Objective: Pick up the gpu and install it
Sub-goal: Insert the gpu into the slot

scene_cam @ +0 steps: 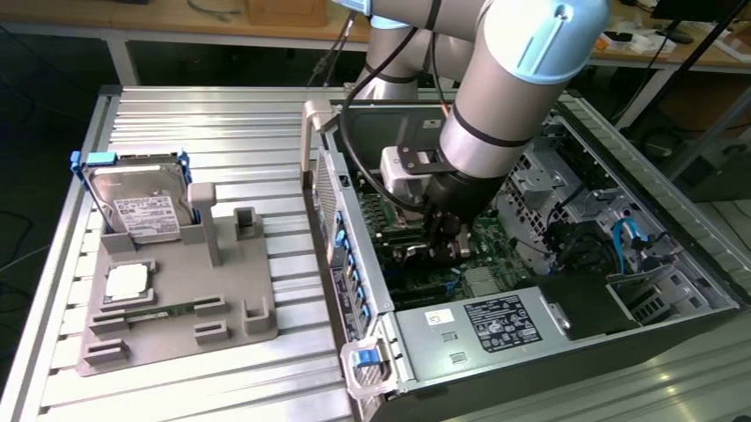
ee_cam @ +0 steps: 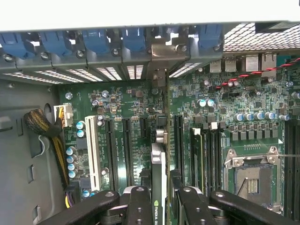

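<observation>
1. Our hand [ee_cam: 164, 207] pinches the gpu [ee_cam: 159, 164] between its fingers [ee_cam: 139, 206], inside the computer case [scene_cam: 428, 356], over the motherboard [ee_cam: 126, 117].
2. To seat it well, we judge that the card's lower edge must line up along its slot and go down squarely, with no tilt. We cannot tell whether it is already seated.
3. The gpu stands on edge. Its long axis runs straight ahead of the hand, with the bracket [ee_cam: 160, 70] end farthest from the fingers, at the case's rear wall.

The gpu [ee_cam: 158, 173] stands on edge on the motherboard [ee_cam: 117, 108] (silver bracket toward the case wall [ee_cam: 70, 61]).
</observation>
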`<state>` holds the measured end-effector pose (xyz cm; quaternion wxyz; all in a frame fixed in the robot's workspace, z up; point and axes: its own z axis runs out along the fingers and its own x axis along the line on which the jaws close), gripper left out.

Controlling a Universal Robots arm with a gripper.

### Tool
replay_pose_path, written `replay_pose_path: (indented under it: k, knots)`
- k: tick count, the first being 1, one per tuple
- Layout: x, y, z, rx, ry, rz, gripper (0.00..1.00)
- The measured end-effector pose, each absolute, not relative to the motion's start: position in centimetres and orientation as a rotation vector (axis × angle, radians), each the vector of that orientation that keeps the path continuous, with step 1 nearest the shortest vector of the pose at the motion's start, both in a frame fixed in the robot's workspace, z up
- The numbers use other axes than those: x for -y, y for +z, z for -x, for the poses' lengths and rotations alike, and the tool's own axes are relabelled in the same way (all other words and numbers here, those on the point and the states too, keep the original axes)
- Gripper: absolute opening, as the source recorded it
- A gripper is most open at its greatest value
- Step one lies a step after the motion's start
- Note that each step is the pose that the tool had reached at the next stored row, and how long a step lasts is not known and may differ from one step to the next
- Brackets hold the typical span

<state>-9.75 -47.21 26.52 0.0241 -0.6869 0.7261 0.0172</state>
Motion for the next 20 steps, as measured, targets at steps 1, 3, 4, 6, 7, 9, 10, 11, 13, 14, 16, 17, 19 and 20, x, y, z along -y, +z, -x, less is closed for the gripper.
replay_pose_path:
  k: [1,3,4,6,7,9,10,11,13,14,16,17,19,20]
  knots:
    - [47.21,26.52,9.75,-2.247,0.053,2.125,0.27]
    - [47.2,26.59,9.75,-2.247,0.053,2.125,0.27]
    - [47.19,26.66,9.75,-2.247,0.053,2.125,0.27]
    - [47.18,26.75,9.75,-2.247,0.052,2.125,0.27]
    - [47.19,26.86,9.75,-2.247,0.051,2.126,0.27]
    - [47.19,26.93,9.75,-2.247,0.051,2.126,0.27]
    - [47.19,26.93,9.75,-2.247,0.051,2.126,0.27]
    - [47.19,26.94,9.76,-2.247,0.051,2.126,0.27]
    - [47.19,26.96,9.77,-2.247,0.05,2.126,0.27]
    - [47.19,26.97,9.78,-2.247,0.05,2.126,0.27]
    - [47.22,26.96,9.8,-2.247,0.05,2.126,0.27]
    - [47.23,26.96,9.8,-2.247,0.05,2.126,0.27]
    - [47.22,26.96,9.82,-2.247,0.05,2.126,0.27]
    - [47.23,26.95,9.83,-2.247,0.05,2.126,0.27]
